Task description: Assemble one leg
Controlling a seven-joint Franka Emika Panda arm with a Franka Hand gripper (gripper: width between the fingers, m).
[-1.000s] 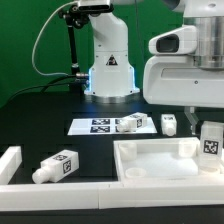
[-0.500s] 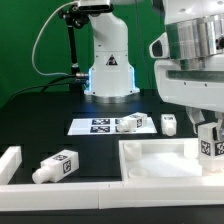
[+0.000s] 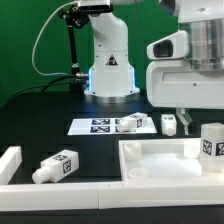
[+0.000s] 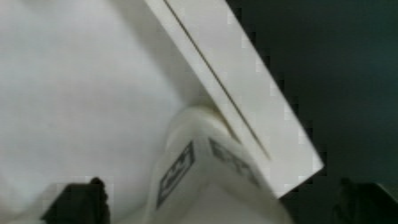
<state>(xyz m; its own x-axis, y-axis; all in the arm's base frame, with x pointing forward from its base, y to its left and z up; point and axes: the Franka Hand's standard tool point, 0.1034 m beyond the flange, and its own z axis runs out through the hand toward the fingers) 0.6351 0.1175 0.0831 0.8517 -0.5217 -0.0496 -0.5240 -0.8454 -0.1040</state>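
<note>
Dark table [image 3: 40,122]: marker board [image 3: 95,127], tray part [image 3: 160,162], leg [image 3: 55,167] on side.

Between the dark fingers [image 4: 80,202] of your gripper [image 4: 222,205], you see a white leg [image 3: 211,140] with a black-and-white square tag. The tray [image 3: 160,162] under it is plain white. Farther from the gripper, the table [image 3: 40,125] is black and the wall [image 3: 15,40] behind is green.

Wrist is back square. Half a second ago the gripper [image 4: 222,203] housing was twisted, with its rounded side to the camera. Now the flat face is front again, as it was a second ago. One finger [image 3: 186,120] shows again beside the leg [image 3: 211,142]. The leg between the fingers has stayed where it was.
</note>
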